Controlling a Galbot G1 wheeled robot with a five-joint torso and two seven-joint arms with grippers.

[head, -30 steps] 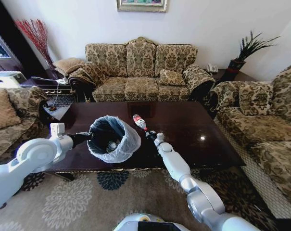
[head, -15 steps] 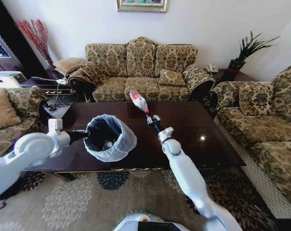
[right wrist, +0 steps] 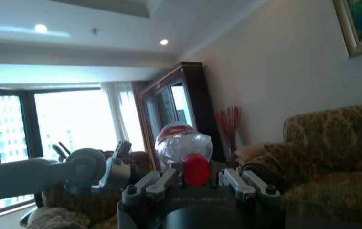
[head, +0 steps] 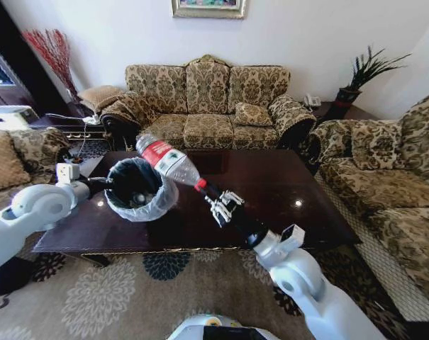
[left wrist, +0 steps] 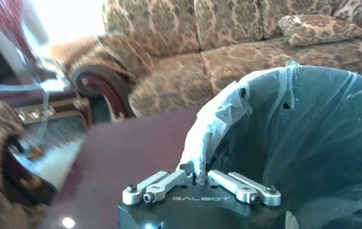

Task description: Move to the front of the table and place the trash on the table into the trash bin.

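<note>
Right gripper [head: 213,199] raised above the worktop [head: 271,191], jaws clamped on the red-capped neck of the bottle [head: 166,160]. Bottle clear plastic, red label, held tilted with its base toward the trash bin [head: 132,188], base overhanging the bin's far rim. From the right wrist, red cap [right wrist: 196,169] seen between the jaws, bottle body bulging beyond.

Left gripper [left wrist: 201,180] at the bin's near-left rim, jaws pinched together on the folded edge of the liner bag [left wrist: 209,129]. Bin round, black, lined with thin translucent whitish plastic, crinkled; a small pale object lying at the bottom, too small to tell. Bin's contact with the worktop could not be told.

Worktop long, rectangular, dark glossy reddish-brown wood, mirroring light spots. Nothing between bottle and bin mouth.

Around: patterned brocade sofa [head: 208,106] behind the worktop, matching sofa [head: 391,177] to the right, floral rug [head: 129,297] below. Red dried branches [head: 54,49] in the far-left corner, potted plant [head: 359,78] far right, framed picture [head: 209,7] on the pale wall.
</note>
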